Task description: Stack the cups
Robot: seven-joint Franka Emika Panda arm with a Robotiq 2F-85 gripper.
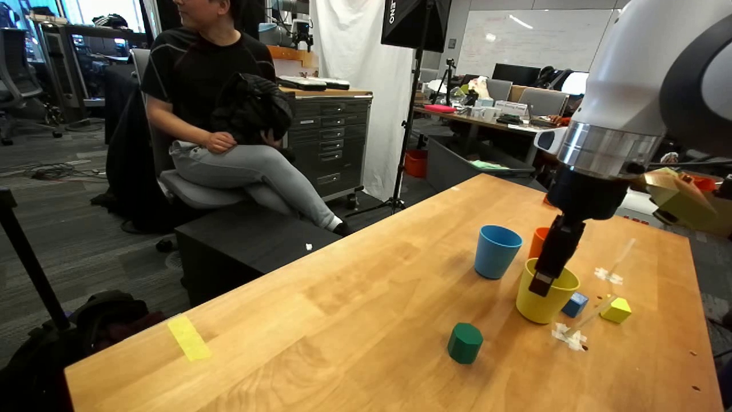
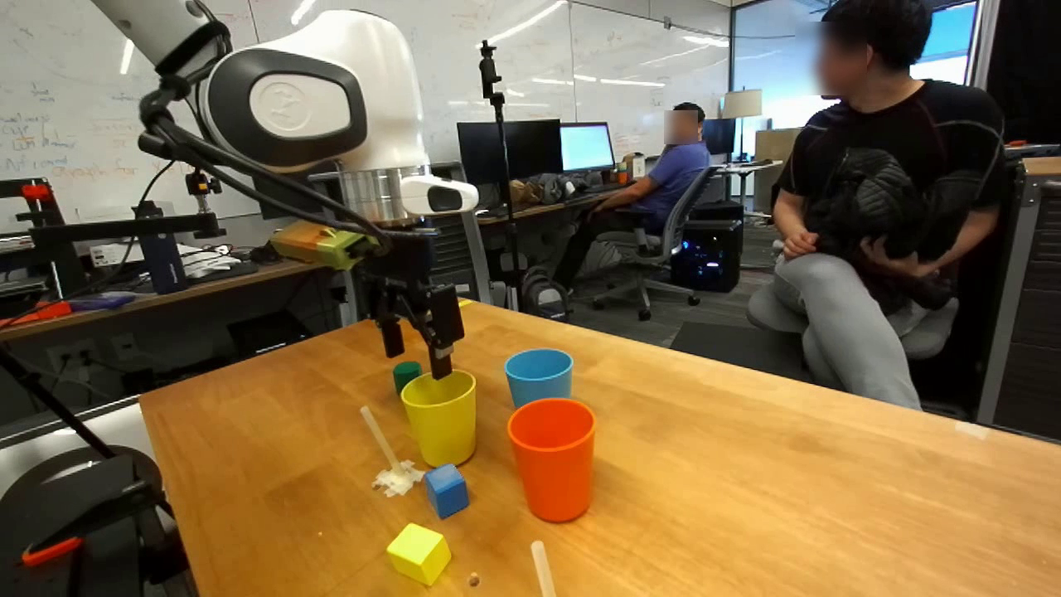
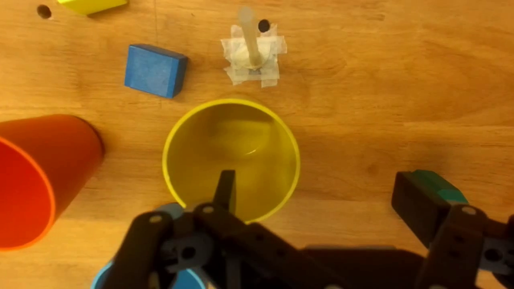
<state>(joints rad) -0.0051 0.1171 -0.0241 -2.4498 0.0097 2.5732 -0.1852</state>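
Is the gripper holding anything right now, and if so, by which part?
Nothing is held: the gripper is open, and the yellow cup stands ungripped.

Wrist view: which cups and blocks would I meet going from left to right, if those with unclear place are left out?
Orange-red cup, blue block, yellow cup, green block.

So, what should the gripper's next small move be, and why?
I'd probably lower the open gripper straight down, so one wall of the yellow cup comes between its fingers: in the wrist view one finger shows over the cup's mouth, the other outside it, and nothing is held yet.
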